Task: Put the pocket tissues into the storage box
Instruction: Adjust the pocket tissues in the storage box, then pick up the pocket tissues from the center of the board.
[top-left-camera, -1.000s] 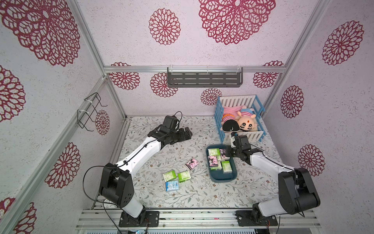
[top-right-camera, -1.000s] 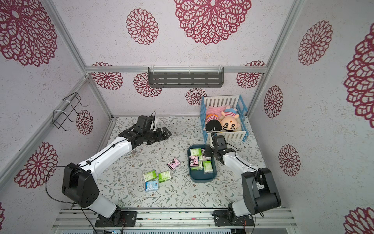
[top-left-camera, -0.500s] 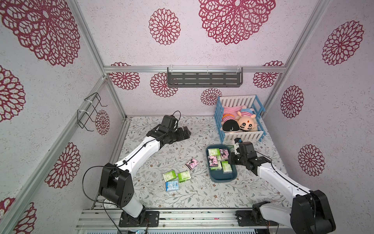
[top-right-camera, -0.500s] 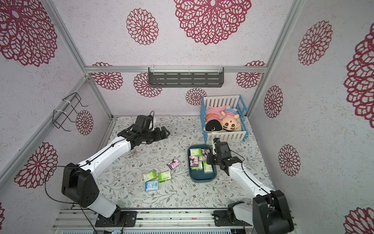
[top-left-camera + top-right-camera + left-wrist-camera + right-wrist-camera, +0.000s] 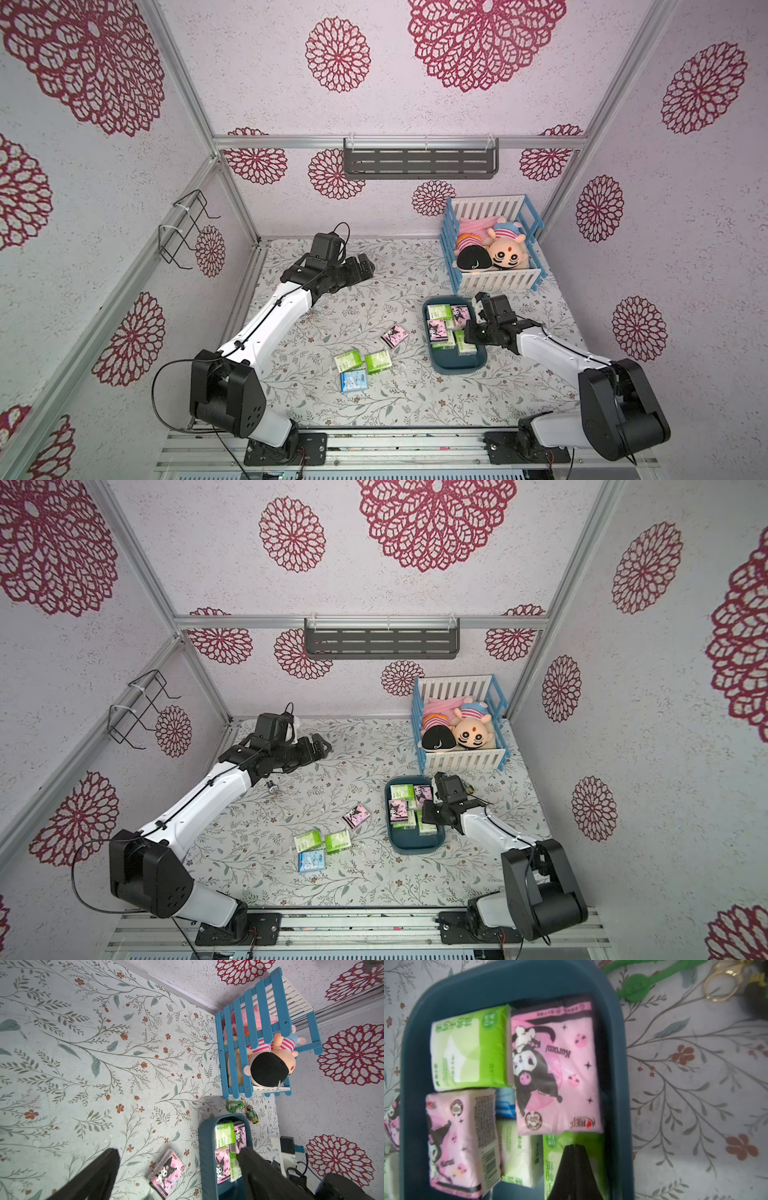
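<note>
Pocket tissues (image 5: 437,330), small soft rectangular packs, lie partly on the floral tabletop (image 5: 316,399) and partly in the box. Farthest left, the left gripper (image 5: 363,266) is over the back of the table, well apart from every pack. The left wrist view shows its black fingers (image 5: 99,1172) spread wide with nothing between them.

Toward the middle, four packs lie loose on the table. Two green-and-white packs (image 5: 348,360) sit side by side, and a light blue pack (image 5: 353,381) lies just in front of them. A pink pack with a black cartoon figure (image 5: 394,336) lies alone, nearer the box.

Right of it stands the dark teal oblong plastic storage box (image 5: 457,368), holding green-and-white and pink packs and a light blue boxed pack (image 5: 505,1105) in a jumble. The right gripper (image 5: 574,1147) is above the box's right side. Its fingers are pressed together on nothing, with the tips over a green boxed pack (image 5: 553,1159).

Behind the box stands a blue-and-white slatted toy crib (image 5: 494,282) with two plush dolls (image 5: 490,259) inside. Between crib and box lie a green clip (image 5: 234,1105) and a small keychain figure (image 5: 252,1114).
</note>
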